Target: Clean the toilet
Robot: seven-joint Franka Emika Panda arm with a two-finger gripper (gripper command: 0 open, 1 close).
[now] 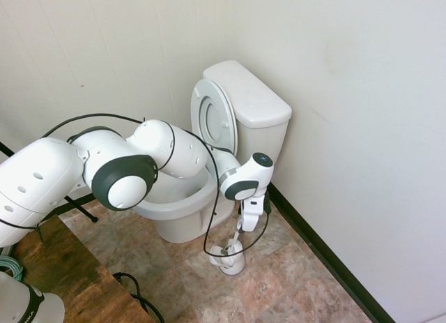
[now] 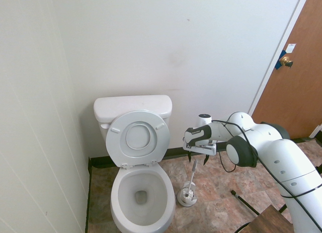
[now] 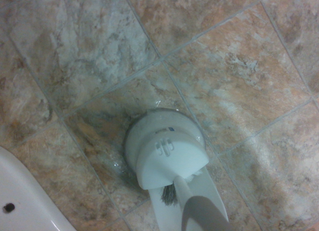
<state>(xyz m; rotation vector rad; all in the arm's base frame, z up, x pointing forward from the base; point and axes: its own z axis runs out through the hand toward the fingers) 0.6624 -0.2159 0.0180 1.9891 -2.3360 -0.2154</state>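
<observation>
Nearest us in the second exterior view is the white ceramic toilet (image 2: 142, 200), standing on the tiled floor (image 2: 216, 192) with its seat and lid raised and the bowl open. We'd judge it heavy, rigid and slick; it needs no lifting, only firm, measured scrubbing, since a hard knock could chip the glaze. If the seat ever needs moving, its front rim is the place to take hold. Beside it sits the toilet brush holder (image 2: 186, 197), the white brush handle (image 2: 193, 173) leaning up out of it. The handle looks light and smooth; we'd grip it near its upper end, squarely, lest it twist. Just above, the gripper (image 2: 197, 159) has its fingers well apart on either side of the handle's top, clamped on nothing; whether either grazes it we can't tell. Behind everything is the pale wall (image 2: 211, 57).
</observation>
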